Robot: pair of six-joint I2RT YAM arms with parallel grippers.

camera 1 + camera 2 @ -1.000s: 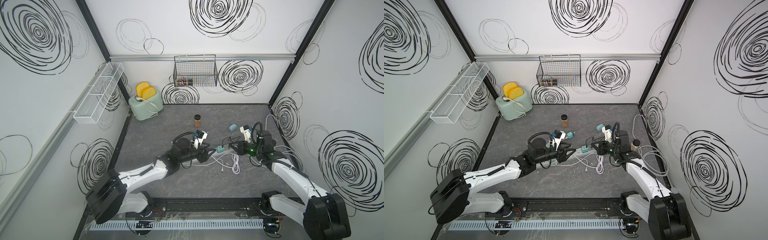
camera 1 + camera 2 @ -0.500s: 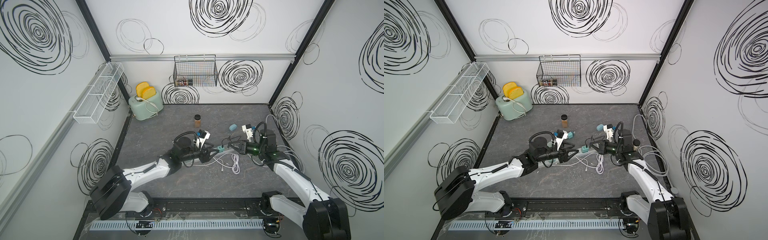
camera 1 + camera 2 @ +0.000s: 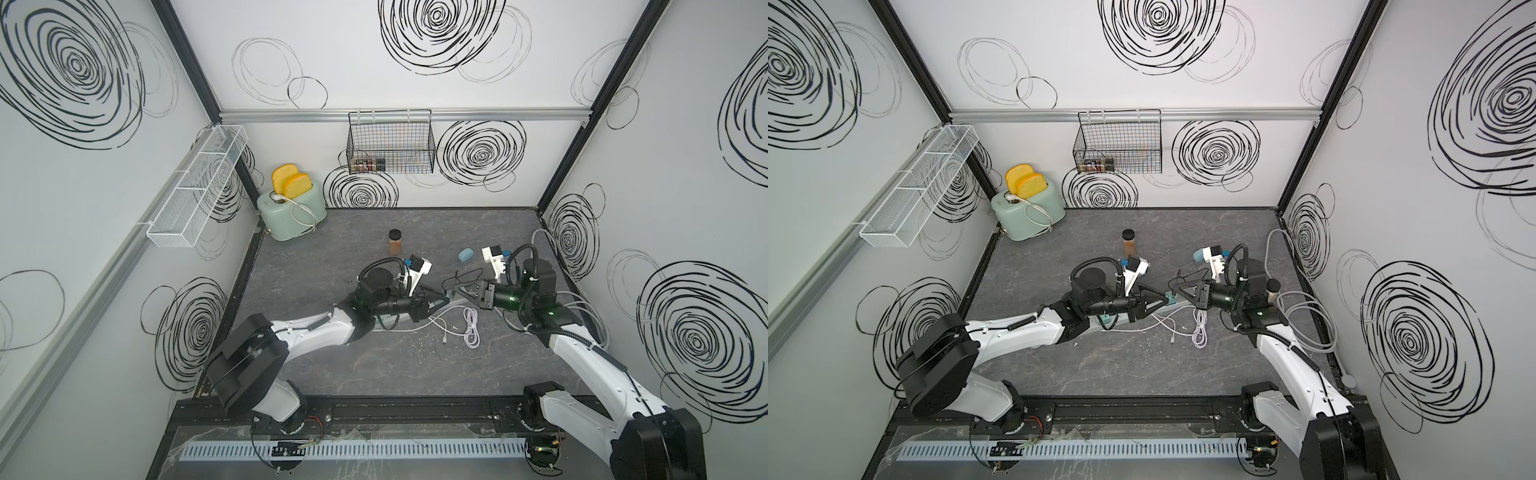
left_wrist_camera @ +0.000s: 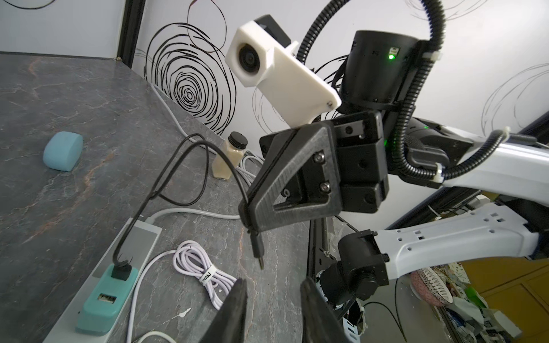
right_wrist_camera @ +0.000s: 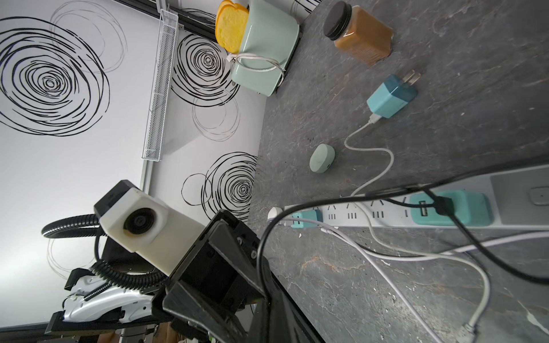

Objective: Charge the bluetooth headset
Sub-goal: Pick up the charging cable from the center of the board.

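My right gripper (image 3: 456, 288) (image 4: 249, 220) is shut on a thin black cable (image 4: 175, 169), held above the tabletop. The cable's small plug (image 4: 257, 251) sticks out past the jaw tips. Its other end sits in a teal USB adapter (image 4: 105, 297) (image 5: 463, 208) on the white power strip (image 5: 353, 214). My left gripper (image 4: 274, 282) (image 3: 1163, 302) faces the plug tip from close by, open with nothing between its jaws. A light blue rounded case (image 3: 466, 254) (image 4: 63, 151) lies behind the right gripper. A pale green rounded case (image 5: 322, 158) lies near the strip.
A bundled white cable (image 3: 471, 328) (image 4: 202, 264) and loose white leads lie in front of the strip. A loose teal charger with prongs (image 5: 392, 96), a brown jar (image 3: 395, 242), a pale jar (image 4: 230, 156) and a mint toaster (image 3: 291, 212) stand further back.
The right gripper has held the cable plug nearly still. The left gripper has edged toward it and its jaws have narrowed.
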